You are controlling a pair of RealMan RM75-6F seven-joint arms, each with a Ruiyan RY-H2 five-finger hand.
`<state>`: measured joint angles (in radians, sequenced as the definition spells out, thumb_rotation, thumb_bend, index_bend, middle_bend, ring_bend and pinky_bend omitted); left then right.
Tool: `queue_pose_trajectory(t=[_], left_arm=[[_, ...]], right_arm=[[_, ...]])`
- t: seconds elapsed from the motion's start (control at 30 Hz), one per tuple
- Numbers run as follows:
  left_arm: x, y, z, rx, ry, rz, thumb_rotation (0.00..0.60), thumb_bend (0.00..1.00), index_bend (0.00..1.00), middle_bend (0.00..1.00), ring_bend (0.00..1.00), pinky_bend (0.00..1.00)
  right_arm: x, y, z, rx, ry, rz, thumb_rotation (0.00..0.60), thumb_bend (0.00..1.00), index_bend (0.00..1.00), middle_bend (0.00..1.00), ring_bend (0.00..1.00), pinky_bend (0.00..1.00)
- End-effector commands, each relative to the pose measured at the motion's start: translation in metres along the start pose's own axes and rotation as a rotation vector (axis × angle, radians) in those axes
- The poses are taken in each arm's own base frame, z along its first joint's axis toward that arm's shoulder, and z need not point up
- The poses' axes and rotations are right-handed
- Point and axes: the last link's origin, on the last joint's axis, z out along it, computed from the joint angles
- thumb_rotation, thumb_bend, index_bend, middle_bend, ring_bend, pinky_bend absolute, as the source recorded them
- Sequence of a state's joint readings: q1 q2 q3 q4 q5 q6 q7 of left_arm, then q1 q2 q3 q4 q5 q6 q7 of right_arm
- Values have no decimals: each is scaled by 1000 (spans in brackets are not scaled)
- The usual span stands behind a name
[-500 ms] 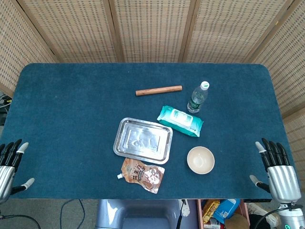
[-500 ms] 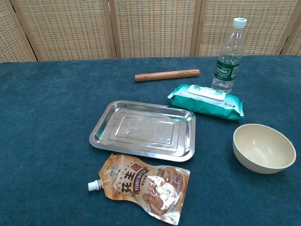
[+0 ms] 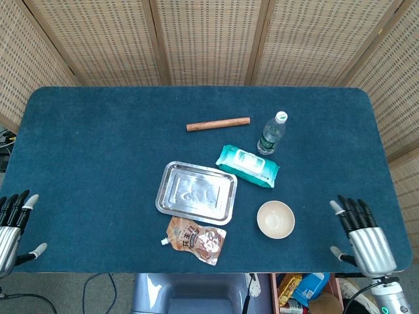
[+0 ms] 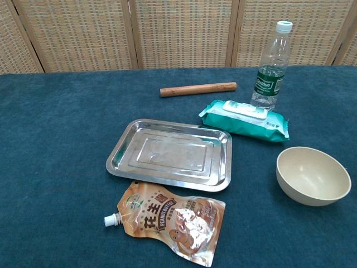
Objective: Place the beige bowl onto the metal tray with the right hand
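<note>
The beige bowl stands upright and empty on the blue table, just right of the metal tray, which is bare. My right hand hovers at the table's front right corner, fingers spread and holding nothing, well to the right of the bowl. At the front left corner my left hand is open too, partly cut off by the frame edge. Neither hand shows in the chest view.
A peanut-butter pouch lies in front of the tray. A green wipes pack lies behind the bowl, with a water bottle and a wooden stick farther back.
My right hand has shifted left and slightly forward, toward the bowl. The left hand and all objects stay where they were.
</note>
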<state>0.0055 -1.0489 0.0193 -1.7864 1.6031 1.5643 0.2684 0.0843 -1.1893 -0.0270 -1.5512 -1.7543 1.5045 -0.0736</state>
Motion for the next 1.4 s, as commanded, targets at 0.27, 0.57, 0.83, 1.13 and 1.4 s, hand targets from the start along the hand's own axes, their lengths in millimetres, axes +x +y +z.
queue_pose_trajectory(t=[0.27, 0.57, 0.83, 1.13, 1.4], left_arm=[[-2, 1, 2, 16, 1, 20, 600, 0, 0, 0, 0, 0], [0, -3, 7, 34, 4, 9, 600, 0, 0, 0, 0, 0], [-1, -5, 7, 40, 2, 6, 600, 0, 0, 0, 0, 0], [-2, -5, 8, 43, -2, 6, 600, 0, 0, 0, 0, 0], [-4, -6, 13, 51, -19, 6, 600, 0, 0, 0, 0, 0]], right_arm=[[-54, -30, 40, 280, -224, -16, 600, 0, 170, 0, 0, 0], [-74, -32, 67, 245, -244, -61, 600, 57, 350, 0, 0, 0], [-84, -37, 75, 253, -238, -50, 600, 346, 563, 0, 0, 0], [-72, -50, 79, 319, -162, -46, 600, 436, 635, 0, 0, 0], [-22, -98, 116, 443, -57, -114, 600, 436, 641, 0, 0, 0]])
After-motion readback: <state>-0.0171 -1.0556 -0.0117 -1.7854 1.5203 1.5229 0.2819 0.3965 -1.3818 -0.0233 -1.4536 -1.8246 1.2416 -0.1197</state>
